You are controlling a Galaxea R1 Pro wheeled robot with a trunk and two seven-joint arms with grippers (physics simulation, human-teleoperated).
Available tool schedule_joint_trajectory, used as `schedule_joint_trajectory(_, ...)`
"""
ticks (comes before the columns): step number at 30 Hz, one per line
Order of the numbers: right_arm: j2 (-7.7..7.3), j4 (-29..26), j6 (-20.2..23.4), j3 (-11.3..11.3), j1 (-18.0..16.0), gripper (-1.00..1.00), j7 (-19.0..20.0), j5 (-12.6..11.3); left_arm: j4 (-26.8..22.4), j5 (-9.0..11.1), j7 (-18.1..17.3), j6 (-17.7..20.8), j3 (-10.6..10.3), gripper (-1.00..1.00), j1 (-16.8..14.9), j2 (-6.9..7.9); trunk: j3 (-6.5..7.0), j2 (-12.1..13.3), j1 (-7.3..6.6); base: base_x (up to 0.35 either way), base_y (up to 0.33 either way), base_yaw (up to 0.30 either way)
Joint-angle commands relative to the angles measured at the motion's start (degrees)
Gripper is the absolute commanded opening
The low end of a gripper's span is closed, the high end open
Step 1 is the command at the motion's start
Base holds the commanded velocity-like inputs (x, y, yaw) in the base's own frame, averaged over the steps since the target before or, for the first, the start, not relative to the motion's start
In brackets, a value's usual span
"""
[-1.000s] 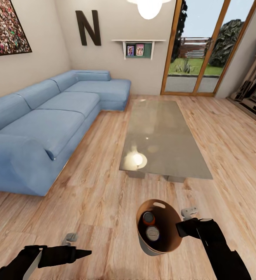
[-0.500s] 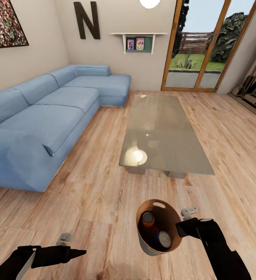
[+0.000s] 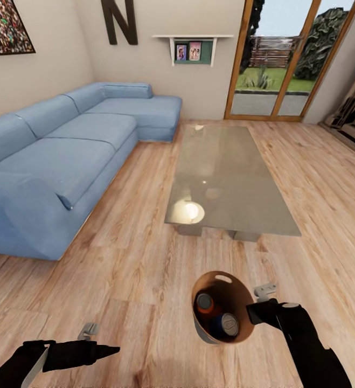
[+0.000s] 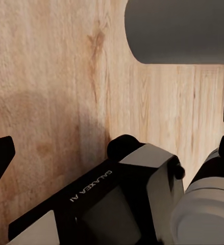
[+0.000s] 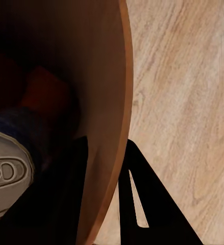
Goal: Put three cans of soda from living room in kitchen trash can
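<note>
The trash can [image 3: 220, 310] hangs low in front of the robot, tilted so that its copper-brown inside faces up, and it is held by its rim. The right gripper [image 3: 257, 308] pinches this rim: in the right wrist view one dark finger [image 5: 137, 204] lies outside the wall and the other inside, with the thin wall [image 5: 112, 153] between them.

Inside the can I see an orange soda can [image 3: 204, 303] and beside it a dark blue soda can [image 3: 227, 325] with its silvery end turned up; the same blue can [image 5: 9, 163] appears close in the right wrist view. A third can I cannot make out; it may lie hidden under the others.

The left gripper [image 3: 99, 350] is held out low over the wood floor [image 3: 134, 258] and carries nothing, but whether its fingers are spread or pressed together I cannot tell.

Farther away stand the low glass table [image 3: 225, 178], with no can on it, the blue corner sofa [image 3: 64, 156] and the glass doors [image 3: 285, 64].

So, in my judgement, the collecting is done or almost done. What is left is to carry the trash can out of the living room to the kitchen and set it down there.
</note>
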Motion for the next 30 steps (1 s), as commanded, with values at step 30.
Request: schedule_joint_trajectory(30, 0.26, 0.20, -0.40, 0.00, 0.00, -1.00, -0.04, -1.20, -0.76, 0.06, -0.93, 0.00, -0.05, 1.00, 0.00, -0.12, -3.81, -6.44, 3.52, 0.000, 0.000, 0.000)
